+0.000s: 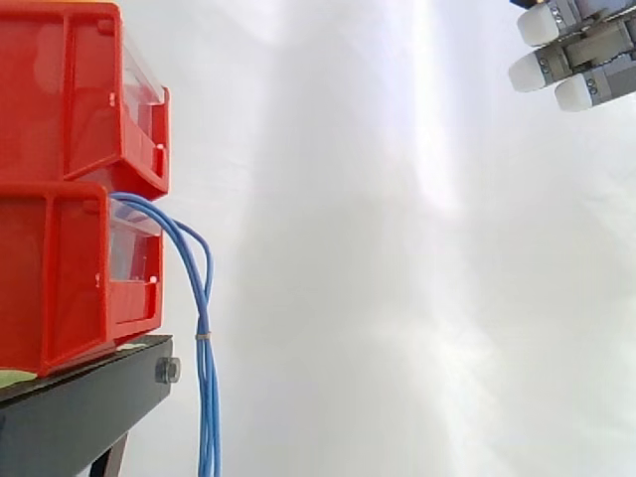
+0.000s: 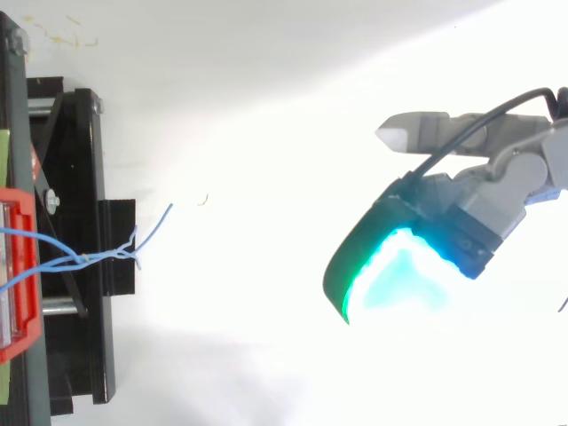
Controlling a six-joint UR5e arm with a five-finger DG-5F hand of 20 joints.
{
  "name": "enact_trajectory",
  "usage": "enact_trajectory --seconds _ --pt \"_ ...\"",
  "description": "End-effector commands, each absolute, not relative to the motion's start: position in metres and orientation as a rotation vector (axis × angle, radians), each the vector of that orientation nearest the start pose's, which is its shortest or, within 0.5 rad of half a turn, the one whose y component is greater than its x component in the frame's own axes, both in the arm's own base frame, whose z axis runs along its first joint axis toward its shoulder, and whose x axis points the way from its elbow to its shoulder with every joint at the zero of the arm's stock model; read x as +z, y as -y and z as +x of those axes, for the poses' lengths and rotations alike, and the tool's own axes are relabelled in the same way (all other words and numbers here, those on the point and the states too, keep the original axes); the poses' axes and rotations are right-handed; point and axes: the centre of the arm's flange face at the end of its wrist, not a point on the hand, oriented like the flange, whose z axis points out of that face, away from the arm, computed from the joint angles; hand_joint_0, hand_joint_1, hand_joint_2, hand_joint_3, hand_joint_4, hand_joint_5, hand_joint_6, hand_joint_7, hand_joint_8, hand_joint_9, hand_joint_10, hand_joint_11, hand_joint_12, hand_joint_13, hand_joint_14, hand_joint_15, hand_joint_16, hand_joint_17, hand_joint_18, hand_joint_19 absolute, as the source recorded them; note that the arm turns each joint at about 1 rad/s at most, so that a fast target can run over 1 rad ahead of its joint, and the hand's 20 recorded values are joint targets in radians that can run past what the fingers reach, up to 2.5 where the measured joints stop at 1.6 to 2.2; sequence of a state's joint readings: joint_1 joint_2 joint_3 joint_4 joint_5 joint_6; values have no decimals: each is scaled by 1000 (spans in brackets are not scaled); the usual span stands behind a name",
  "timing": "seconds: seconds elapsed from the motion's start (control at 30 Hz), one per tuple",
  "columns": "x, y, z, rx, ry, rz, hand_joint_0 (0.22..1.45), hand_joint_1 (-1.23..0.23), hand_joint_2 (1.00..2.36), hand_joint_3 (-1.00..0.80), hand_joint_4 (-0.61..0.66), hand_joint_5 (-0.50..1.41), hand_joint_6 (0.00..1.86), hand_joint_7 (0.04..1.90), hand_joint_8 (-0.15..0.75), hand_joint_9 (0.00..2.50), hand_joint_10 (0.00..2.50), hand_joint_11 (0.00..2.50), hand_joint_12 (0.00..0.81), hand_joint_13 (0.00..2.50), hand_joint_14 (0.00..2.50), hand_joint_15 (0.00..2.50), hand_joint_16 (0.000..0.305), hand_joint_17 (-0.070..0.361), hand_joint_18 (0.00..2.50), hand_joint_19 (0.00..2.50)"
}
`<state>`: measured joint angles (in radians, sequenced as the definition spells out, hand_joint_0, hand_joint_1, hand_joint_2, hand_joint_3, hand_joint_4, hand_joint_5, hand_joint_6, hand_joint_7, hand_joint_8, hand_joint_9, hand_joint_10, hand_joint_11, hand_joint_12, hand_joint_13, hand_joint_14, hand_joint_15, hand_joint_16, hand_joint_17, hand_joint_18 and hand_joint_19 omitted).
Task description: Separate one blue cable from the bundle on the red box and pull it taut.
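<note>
We see the hand [image 1: 594,45] high at the right, well apart from the work, its fingers [image 1: 538,70] straight, holding nothing. The bundle of blue cables [image 1: 205,298] spills from the lower red box [image 1: 60,288] at the left and hangs down, bound by a small tie [image 1: 203,336] (strands lie tight together there). We judge the reach should aim above the tie, where strands spread, and pinch just one.
</note>
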<state>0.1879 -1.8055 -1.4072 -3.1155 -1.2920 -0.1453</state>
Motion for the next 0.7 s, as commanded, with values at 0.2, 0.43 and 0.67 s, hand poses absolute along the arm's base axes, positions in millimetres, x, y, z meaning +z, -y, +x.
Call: enact_trajectory --seconds 0.2,0.43,0.67 --pt "443 49 599 995 -1271 1175 435 -585 1000 -500 159 -255 501 562 263 265 0 0 344 0 0 0 68 153 0 0" --pt "423 44 593 869 -1408 1177 438 -583 1000 -500 163 -252 501 564 265 278 0 0 346 0 0 0 68 153 0 0" --pt "409 42 604 867 -1385 1173 441 -583 1000 -500 168 -250 501 568 270 304 0 0 348 0 0 0 68 152 0 0"
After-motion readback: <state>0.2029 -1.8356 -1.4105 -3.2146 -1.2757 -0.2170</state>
